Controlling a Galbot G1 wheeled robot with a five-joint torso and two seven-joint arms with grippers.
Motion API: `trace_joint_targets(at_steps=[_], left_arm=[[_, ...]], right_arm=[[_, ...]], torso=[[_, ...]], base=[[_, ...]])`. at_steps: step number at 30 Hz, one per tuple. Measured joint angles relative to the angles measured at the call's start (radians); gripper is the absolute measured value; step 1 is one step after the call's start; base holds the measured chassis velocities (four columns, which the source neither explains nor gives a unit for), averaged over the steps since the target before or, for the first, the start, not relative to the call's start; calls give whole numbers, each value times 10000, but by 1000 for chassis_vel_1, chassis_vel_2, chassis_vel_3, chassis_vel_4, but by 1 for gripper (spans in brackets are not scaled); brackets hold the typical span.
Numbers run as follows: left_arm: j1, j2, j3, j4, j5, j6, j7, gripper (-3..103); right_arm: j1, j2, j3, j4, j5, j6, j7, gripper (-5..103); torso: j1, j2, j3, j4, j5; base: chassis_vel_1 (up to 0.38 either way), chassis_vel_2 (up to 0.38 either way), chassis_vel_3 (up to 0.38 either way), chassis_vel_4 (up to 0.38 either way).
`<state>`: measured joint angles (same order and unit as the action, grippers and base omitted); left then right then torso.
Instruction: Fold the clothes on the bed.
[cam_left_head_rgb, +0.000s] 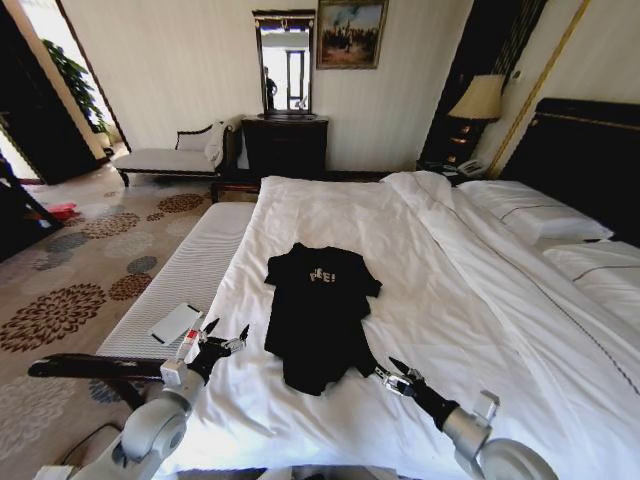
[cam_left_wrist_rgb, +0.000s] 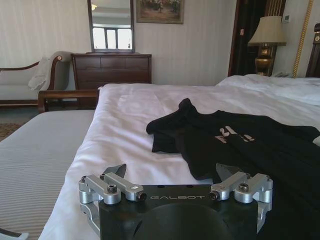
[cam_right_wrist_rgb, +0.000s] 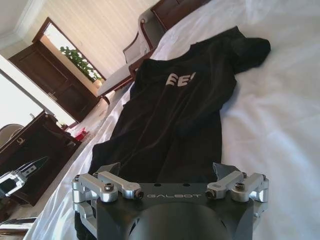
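Observation:
The clothes, one black T-shirt (cam_left_head_rgb: 318, 315) with white chest lettering, lie flat on the white duvet of the bed (cam_left_head_rgb: 450, 290), collar toward the far end. My left gripper (cam_left_head_rgb: 228, 330) hovers open over the duvet just left of the shirt's lower left edge; in the left wrist view the left gripper (cam_left_wrist_rgb: 171, 172) has the shirt (cam_left_wrist_rgb: 240, 145) ahead and to one side. My right gripper (cam_left_head_rgb: 385, 369) is open at the shirt's lower right corner. In the right wrist view the right gripper (cam_right_wrist_rgb: 165, 172) has the shirt (cam_right_wrist_rgb: 175, 110) hem between its spread fingers.
A narrow white padded bench (cam_left_head_rgb: 190, 265) runs along the bed's left side, with a flat white object (cam_left_head_rgb: 175, 323) on it. Pillows (cam_left_head_rgb: 540, 215) and the dark headboard (cam_left_head_rgb: 590, 150) stand at the right. A chaise (cam_left_head_rgb: 170, 155), dresser (cam_left_head_rgb: 285, 145) and lamp (cam_left_head_rgb: 480, 100) line the far wall.

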<state>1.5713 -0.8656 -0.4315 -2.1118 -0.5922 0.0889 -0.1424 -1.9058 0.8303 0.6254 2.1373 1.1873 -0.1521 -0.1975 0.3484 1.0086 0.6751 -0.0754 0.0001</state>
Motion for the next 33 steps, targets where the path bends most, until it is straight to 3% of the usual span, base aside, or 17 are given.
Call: trace_joint_targets(at_steps=[8, 25, 33], left_arm=[[-139, 25, 207, -1, -23, 45, -146, 100], [-290, 127, 214, -13, -304, 197, -308, 100], [-397, 85, 271, 37, -399, 219, -347, 100]], right_arm=[[425, 215, -990, -456, -292, -2, 91, 100], [1492, 240, -1919, -1360, -292, -11, 452, 101], [1483, 390, -2029, -1343, -511, -35, 531, 77]], torso=[[0, 0, 0, 2, -2], [0, 0, 0, 1, 0], [0, 0, 0, 1, -2]], base=[[0, 0, 0, 0], [0, 0, 0, 0], [0, 0, 0, 0]])
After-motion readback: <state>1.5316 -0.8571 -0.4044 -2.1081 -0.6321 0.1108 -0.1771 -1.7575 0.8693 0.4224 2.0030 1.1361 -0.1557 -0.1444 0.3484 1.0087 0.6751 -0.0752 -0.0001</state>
